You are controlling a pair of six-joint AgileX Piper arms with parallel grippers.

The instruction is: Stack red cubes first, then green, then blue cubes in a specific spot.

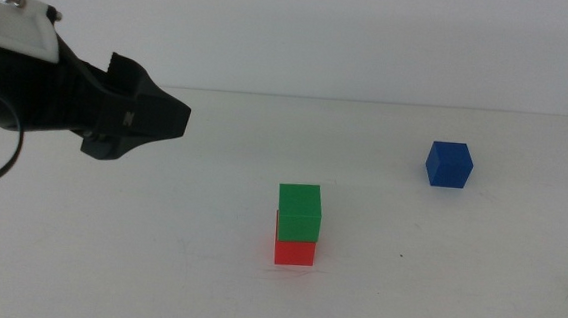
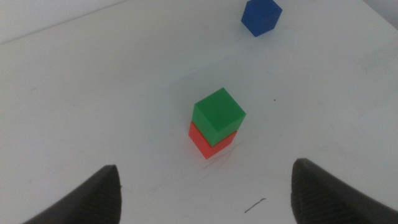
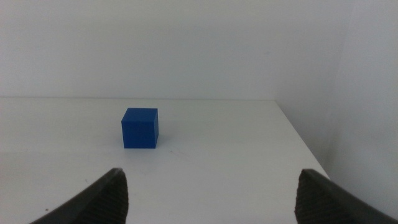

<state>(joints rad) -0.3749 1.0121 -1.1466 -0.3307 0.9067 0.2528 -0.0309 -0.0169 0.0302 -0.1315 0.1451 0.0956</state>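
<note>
A green cube [image 1: 299,212] rests on a red cube [image 1: 295,251] near the middle of the white table, slightly turned and offset on it. The same stack shows in the left wrist view, green cube [image 2: 218,115] over red cube [image 2: 200,140]. The blue cube [image 1: 449,164] stands alone to the back right, also seen as blue cube [image 2: 261,16] and blue cube [image 3: 140,127]. My left gripper [image 1: 171,121] hovers open above the table's left side, away from the stack, holding nothing. My right gripper [image 3: 208,193] is open, low, facing the blue cube from a distance, out of the middle view.
The white table [image 1: 157,250] ends at a pale wall behind. Its right edge [image 3: 305,146] runs well to the right of the blue cube. A small dark scratch [image 2: 255,205] marks the surface near the left gripper.
</note>
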